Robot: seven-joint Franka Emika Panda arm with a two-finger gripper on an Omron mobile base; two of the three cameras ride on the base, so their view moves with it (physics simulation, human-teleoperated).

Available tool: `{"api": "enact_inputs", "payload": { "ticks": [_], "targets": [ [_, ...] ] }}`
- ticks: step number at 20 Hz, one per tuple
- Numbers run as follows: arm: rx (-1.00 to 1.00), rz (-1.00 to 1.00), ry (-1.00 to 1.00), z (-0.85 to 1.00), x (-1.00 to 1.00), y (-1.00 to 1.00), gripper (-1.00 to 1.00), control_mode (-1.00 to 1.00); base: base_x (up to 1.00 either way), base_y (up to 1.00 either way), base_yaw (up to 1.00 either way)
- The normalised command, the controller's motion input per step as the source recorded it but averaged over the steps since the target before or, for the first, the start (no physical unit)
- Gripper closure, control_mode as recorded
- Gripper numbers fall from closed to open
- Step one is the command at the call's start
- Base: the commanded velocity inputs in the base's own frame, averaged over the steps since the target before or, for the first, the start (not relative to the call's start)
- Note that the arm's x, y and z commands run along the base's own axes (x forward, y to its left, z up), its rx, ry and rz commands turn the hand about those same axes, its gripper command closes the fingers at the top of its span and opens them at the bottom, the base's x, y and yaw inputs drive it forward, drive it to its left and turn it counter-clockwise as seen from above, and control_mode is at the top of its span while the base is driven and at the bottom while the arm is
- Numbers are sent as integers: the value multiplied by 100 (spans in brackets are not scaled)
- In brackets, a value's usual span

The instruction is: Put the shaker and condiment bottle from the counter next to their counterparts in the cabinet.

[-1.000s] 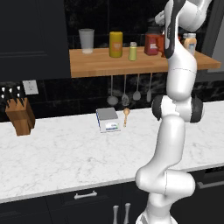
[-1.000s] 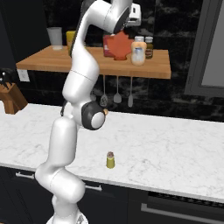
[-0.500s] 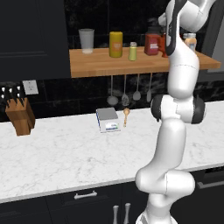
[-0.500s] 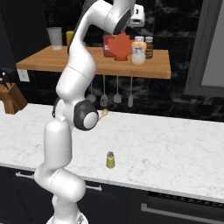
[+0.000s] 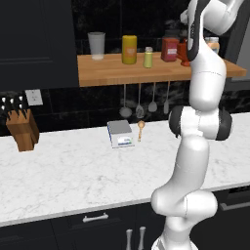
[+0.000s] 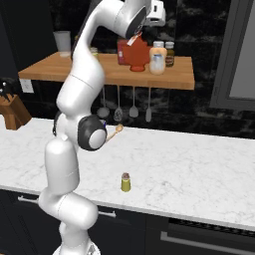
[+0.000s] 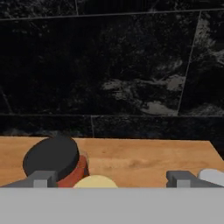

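Condiment bottle [image 6: 136, 56] sits on the cabinet [image 6: 104, 73] below our gripper [image 7: 113, 178], its black cap by our spread fingers [image 7: 43, 178]; the shaker [image 6: 126, 182] stands far below on the counter [image 6: 189, 169].

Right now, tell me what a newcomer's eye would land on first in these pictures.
The white arm towers over the marble counter, its hand raised to the wooden shelf, jaws open just above the dark-red condiment bottle. That bottle stands among jars at the shelf's right end. Down on the counter, a small olive-yellow shaker stands alone near the front edge.
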Motion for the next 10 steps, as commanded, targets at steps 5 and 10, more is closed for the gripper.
{"api": "enact_inputs", "payload": {
  "ticks": [5,10],
  "targets": [
    [5,0,12,36,-39,-9,-100,-100,0,0,0],
    [5,0,16,23,-44,-6,-100,-100,0,0,0]
  ]
}}
